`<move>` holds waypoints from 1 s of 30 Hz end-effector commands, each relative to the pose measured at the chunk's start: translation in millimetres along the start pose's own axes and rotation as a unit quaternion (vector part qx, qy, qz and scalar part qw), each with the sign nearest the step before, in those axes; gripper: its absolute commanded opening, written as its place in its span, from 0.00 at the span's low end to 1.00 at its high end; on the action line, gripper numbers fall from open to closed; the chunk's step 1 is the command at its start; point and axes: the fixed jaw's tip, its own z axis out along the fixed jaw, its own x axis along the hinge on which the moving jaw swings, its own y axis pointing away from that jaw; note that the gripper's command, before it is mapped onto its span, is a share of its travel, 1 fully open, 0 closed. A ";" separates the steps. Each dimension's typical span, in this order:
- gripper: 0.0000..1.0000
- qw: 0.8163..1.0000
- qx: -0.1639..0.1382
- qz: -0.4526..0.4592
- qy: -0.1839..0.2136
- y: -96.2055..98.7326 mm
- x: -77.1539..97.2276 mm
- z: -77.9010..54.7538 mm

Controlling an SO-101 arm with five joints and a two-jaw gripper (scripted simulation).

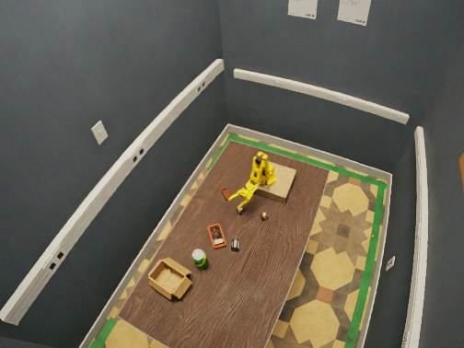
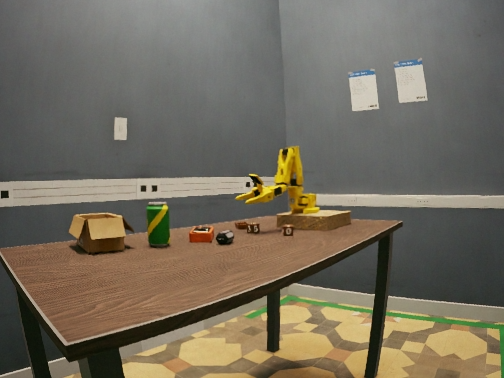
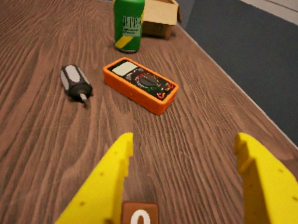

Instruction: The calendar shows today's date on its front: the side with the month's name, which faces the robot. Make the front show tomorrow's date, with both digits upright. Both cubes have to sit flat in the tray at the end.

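Observation:
A small brown cube (image 1: 240, 211) (image 2: 253, 228) (image 3: 131, 209) lies on the table outside the tray. The wrist view shows a white 0 on it, cut off by the lower edge; the exterior view shows what look like 1 and 5 on its sides. A second brown cube (image 1: 264, 215) (image 2: 288, 230) lies apart from it, with a 0 on a side in the exterior view. The small brown tray (image 1: 226, 193) (image 2: 241, 225) is near the arm's base; no cube shows in it, and the month's name cannot be read. My gripper (image 1: 235, 203) (image 2: 242, 199) (image 3: 184, 145) is open and empty, raised above the table.
An orange multimeter (image 1: 216, 236) (image 2: 201, 234) (image 3: 141, 85) and a dark screwdriver (image 1: 236, 244) (image 2: 225, 237) (image 3: 75, 81) lie beyond the cubes. A green can (image 1: 200, 260) (image 2: 158, 224) (image 3: 128, 25) and an open cardboard box (image 1: 169, 279) (image 2: 102, 233) (image 3: 160, 17) stand farther out.

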 end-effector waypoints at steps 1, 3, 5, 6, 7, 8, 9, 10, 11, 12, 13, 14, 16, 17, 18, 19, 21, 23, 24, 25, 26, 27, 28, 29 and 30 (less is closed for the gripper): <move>0.35 0.995 -0.018 -0.084 0.057 -1.9 0.1 9.3; 0.35 0.993 -0.021 -0.099 0.063 -1.9 0.5 9.8; 0.35 0.991 -0.025 -0.115 0.069 -2.0 0.9 10.0; 0.35 0.989 -0.027 -0.123 0.072 -2.0 1.0 10.1; 0.35 0.988 -0.029 -0.130 0.074 -2.0 1.1 10.1; 0.35 0.987 -0.032 -0.138 0.077 -2.0 1.2 10.0; 0.35 0.986 -0.034 -0.145 0.080 -2.1 1.3 9.9; 0.35 0.984 -0.036 -0.152 0.082 -2.1 1.4 9.7; 0.35 0.983 -0.038 -0.160 0.085 -2.1 1.4 9.5; 0.35 0.983 -0.038 -0.160 0.085 -2.1 1.4 9.5; 0.35 0.983 -0.038 -0.160 0.085 -2.1 1.4 9.5; 0.35 0.978 -0.043 -0.180 0.094 -2.4 1.7 9.6; 0.35 0.975 -0.048 -0.193 0.099 -2.4 1.7 8.8; 0.35 0.973 -0.050 -0.199 0.101 -2.5 1.7 8.4; 0.35 0.972 -0.053 -0.206 0.103 -2.5 1.7 7.9; 0.35 0.970 -0.055 -0.212 0.106 -2.5 1.7 7.4; 0.35 0.966 -0.060 -0.224 0.110 -2.6 1.6 6.2; 0.35 0.963 -0.064 -0.236 0.114 -2.7 1.5 5.0; 0.35 0.961 -0.067 -0.243 0.117 -2.8 1.5 4.3; 0.35 0.959 -0.069 -0.249 0.119 -2.9 1.5 3.6; 0.35 0.957 -0.072 -0.255 0.121 -2.9 1.4 2.9; 0.35 0.954 -0.074 -0.261 0.123 -3.0 1.4 2.1; 0.35 0.952 -0.077 -0.268 0.125 -3.1 1.3 1.3; 0.35 0.952 -0.077 -0.268 0.125 -3.1 1.3 1.3; 0.35 0.952 -0.077 -0.268 0.125 -3.1 1.3 1.3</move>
